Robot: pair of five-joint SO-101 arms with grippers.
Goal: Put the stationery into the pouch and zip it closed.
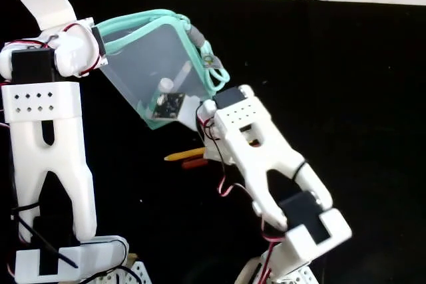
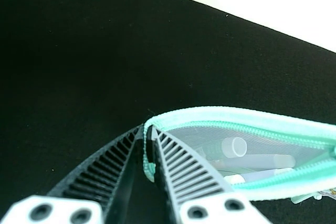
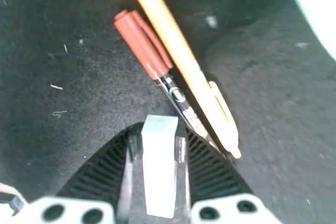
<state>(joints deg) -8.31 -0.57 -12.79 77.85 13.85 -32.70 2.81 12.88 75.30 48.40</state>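
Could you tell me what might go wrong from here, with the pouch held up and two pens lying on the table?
1. The left gripper pinches the pouch only at one corner of its zip edge, so it could slip or swing when things are pushed in.
2. The red pen and orange pen lie close side by side; grasping one may drag the other.
3. The right gripper holds a pale block above the pens and might knock them if lowered.

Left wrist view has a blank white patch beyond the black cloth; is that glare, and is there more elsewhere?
Left wrist view: yes, the surface past the black cloth is washed out to white. Right wrist view: a pale blown-out patch in one corner; eraser unevenly lit. High view: pouch shows a faint sheen.
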